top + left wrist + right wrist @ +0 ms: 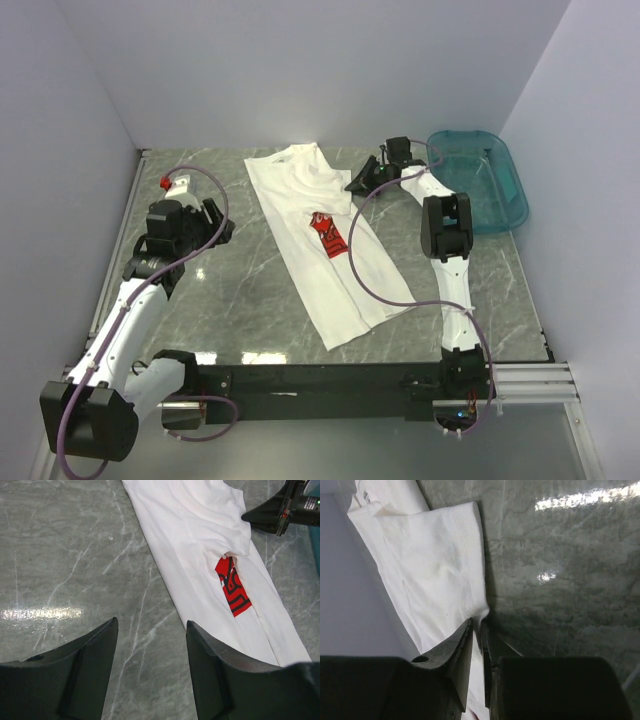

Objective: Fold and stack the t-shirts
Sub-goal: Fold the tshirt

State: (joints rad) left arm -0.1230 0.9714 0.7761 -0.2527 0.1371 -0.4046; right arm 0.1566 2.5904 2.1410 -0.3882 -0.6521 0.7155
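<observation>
1. From above, we see the white t-shirt (300,200), red print (328,236) showing, lying on the table (230,300) as a long strip, collar far, hem near-right.
2. In the left wrist view, the left gripper (152,622) hangs released beside it.
3. In the right wrist view, the right gripper (476,622) pinches its sleeve edge.

The t-shirt (345,270) lies flat on the middle of the bench (230,300), folded into a long strip that runs slantwise from far left to near right. The basin (516,185) sits in the far right corner of the bench, well apart from the shirt. The right claw (352,185) is between the two, at the far part of the shirt's right edge, with that edge caught between its fingers. The left claw (218,222) is over bare bench left of the shirt, apart from it, with nothing between its fingers.
</observation>
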